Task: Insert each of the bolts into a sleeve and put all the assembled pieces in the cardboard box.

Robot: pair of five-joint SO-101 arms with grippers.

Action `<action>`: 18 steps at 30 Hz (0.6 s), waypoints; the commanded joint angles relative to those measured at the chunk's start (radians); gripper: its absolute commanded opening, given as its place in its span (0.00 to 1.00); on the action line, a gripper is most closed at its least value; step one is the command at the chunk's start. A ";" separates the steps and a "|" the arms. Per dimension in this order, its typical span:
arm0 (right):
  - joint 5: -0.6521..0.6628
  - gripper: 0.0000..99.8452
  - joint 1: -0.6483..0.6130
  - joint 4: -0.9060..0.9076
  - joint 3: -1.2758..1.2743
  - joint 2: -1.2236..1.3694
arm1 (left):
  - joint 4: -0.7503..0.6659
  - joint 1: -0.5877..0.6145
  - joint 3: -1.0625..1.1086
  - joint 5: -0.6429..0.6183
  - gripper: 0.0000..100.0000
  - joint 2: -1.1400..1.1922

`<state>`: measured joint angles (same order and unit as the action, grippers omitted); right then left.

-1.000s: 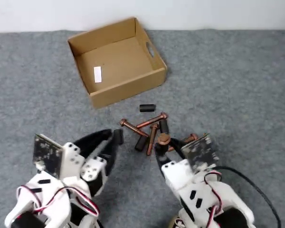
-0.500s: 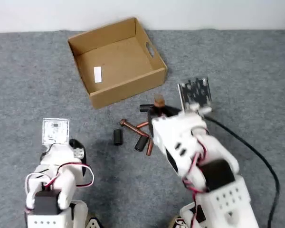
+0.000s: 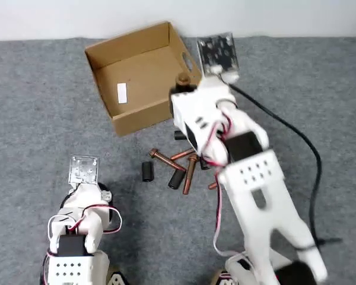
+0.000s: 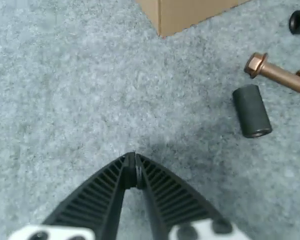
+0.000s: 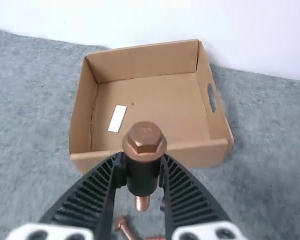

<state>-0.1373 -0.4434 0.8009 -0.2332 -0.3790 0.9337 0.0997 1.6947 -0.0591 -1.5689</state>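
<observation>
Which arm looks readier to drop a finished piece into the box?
Right. The right gripper is shut on a sleeve with a bolt through it, right by the cardboard box. The left gripper is shut on nothing, low over the carpet, farther from the box.

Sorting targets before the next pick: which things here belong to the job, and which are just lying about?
Job: cardboard box; bolt-in-sleeve in right gripper; loose bolts; loose sleeves.
Lying about: white label inside box; black cable.
</observation>
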 commanded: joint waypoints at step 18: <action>0.160 0.01 0.028 -0.259 0.569 0.797 | -0.040 0.005 -0.005 -0.112 0.01 -0.009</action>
<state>-0.0023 -0.4281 0.5754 0.2209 0.3790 0.9244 0.0997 1.6947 -0.1603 -1.5689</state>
